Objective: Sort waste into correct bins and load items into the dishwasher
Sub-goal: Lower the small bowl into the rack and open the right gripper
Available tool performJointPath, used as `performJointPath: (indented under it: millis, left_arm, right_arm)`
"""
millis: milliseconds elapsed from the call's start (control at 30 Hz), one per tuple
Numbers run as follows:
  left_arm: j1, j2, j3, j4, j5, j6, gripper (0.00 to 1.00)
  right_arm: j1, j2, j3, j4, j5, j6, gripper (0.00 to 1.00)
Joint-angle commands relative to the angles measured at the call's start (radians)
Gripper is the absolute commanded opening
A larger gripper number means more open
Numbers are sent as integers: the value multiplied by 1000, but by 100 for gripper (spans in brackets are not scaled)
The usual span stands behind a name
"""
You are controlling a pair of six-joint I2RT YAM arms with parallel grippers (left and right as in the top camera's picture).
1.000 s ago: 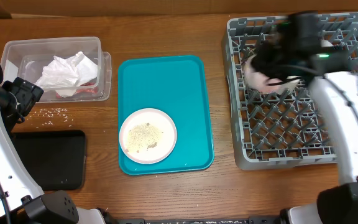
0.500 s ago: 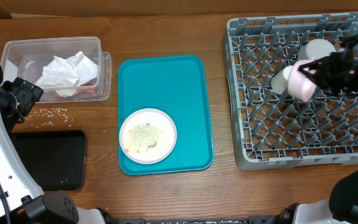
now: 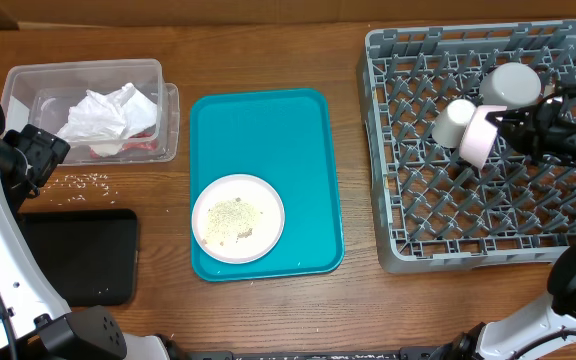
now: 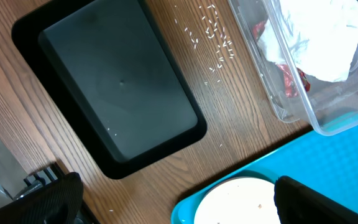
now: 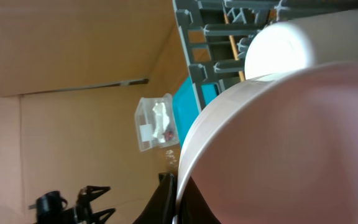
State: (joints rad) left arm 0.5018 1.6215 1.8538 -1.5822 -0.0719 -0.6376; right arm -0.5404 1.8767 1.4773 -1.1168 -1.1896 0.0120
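Overhead view: the right tool (image 3: 500, 128) is clamped on the rim of the pinkish-white bowl (image 3: 476, 138). It's holding the bowl up on edge over the middle of the grey dish rack (image 3: 438, 225). I can't tell from up here whether the bowl's lower edge is sitting on the pegs yet or hanging just above them.

If I were running this, I'd keep that tilt and bring the bowl straight down so the edge drops between two peg rows. I wouldn't let go until the pegs are clearly propping it. It's a tight spot: the small white cup (image 3: 455, 122) lies just beside the bowl on its left, and the small grey bowl (image 3: 511, 85) sits upside down just behind. A sideways swing would likely knock one of them.

The bowl itself looks smooth and glossy, pale pink with a lighter rim. It pretty much fills the right wrist view, and I'd guess it's slippery in a rim pinch.

The left tool (image 3: 40, 152) is spread wide with nothing in it. It's parked by the clear tub (image 3: 28, 75), with loose rice grains (image 3: 83, 181) and the black tray (image 3: 78, 255) on the worktop nearby.
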Motion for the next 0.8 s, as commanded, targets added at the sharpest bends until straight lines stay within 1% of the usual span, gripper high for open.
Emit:
performJointPath:
  millis: [0,200,367,533,633,700,767]
  left_arm:
    - [2,-11,0,-2,-5,-14,100]
    - [2,-11,0,-2,-5,-13,100]
    - [2,-11,0,-2,-5,-14,100]
    - [2,-11,0,-2,-6,-14,100]
    - [2,-11,0,-2,-5,-13,100]
    - [2,-11,0,-2,-5,-14,100]
    - [2,-11,0,-2,-5,-13,100]
  right_arm:
    - [-26,-2,-1,-28,-8,-20,4]
    - [-86,-2,-1,-90,16,-20,4]
    - [-129,-3,-1,-100,52,-20,4]
    - [-132,-3,7,-113,133,-8,15]
    - [-137,-5,48,-142,248,34,18]
    - [-139,-16,79,-146,377,107,21]
    - [-139,-32,101,-146,465,163,24]
